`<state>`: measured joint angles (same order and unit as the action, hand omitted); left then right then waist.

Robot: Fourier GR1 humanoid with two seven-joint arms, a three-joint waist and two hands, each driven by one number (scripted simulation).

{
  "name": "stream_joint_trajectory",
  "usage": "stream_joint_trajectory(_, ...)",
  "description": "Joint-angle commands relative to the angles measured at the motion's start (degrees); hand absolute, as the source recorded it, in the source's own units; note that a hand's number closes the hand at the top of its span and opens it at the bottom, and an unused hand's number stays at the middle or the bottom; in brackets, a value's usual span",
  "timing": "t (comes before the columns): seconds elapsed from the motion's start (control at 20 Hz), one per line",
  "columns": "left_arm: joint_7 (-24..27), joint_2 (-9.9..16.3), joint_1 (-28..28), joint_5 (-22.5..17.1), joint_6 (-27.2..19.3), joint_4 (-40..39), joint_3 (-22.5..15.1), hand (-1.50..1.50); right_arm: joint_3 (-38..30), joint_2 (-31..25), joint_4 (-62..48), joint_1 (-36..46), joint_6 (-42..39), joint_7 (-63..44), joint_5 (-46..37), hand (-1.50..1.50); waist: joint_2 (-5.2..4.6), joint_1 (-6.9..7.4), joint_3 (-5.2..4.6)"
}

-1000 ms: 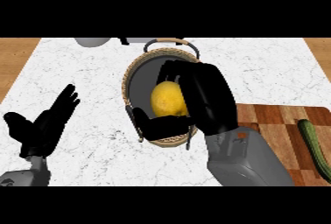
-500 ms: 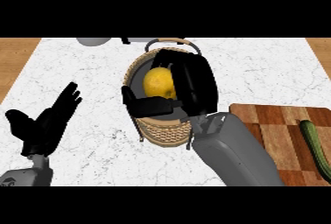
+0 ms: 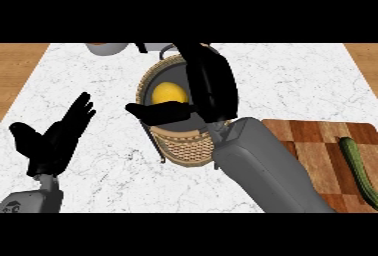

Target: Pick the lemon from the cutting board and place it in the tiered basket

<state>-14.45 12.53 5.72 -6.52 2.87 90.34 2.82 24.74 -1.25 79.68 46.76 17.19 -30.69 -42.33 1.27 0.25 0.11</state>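
Observation:
The yellow lemon (image 3: 168, 92) shows inside the rim of the woven tiered basket (image 3: 184, 147) at the counter's middle. My right hand (image 3: 214, 92) reaches over the basket from the lower right. Its thumb lies just below the lemon and its fingers point away past the lemon's right side, spread open. The hand and forearm hide the basket's right half. The wooden cutting board (image 3: 310, 145) lies at the right, partly behind my right forearm. My left hand (image 3: 55, 135) rests open at the lower left, fingers up, apart from everything.
A green cucumber (image 3: 358, 165) lies on the board's right end. A grey bowl (image 3: 107, 48) and another grey item (image 3: 159, 46) stand at the counter's far edge behind the basket. Wooden strips border the white marble counter (image 3: 295, 75) on both sides.
My right hand has carried the lemon away from me and slightly left, from above the basket's near part to over its far part. The left hand has stayed still.

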Motion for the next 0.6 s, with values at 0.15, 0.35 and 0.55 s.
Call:
stream_joint_trajectory(0.15,1.05,0.52,-1.82,-0.95,1.6,0.77,1.17,0.0,-2.8,1.18,-2.89,0.77,8.6,-0.42,8.45,-1.5,-1.42,0.69,-0.1)
stream_joint_trajectory(0.35,1.12,0.66,-0.88,0.13,1.08,-0.6,1.4,0.0,-7.85,1.19,2.03,-2.67,8.94,3.5,15.85,-1.5,-1.42,-0.02,-0.06)
stream_joint_trajectory(0.55,1.78,0.88,-2.51,-0.6,2.05,0.67,1.83,0.0,-11.88,1.21,6.6,-5.05,12.79,4.42,21.62,-1.5,-1.25,-0.01,-0.06)
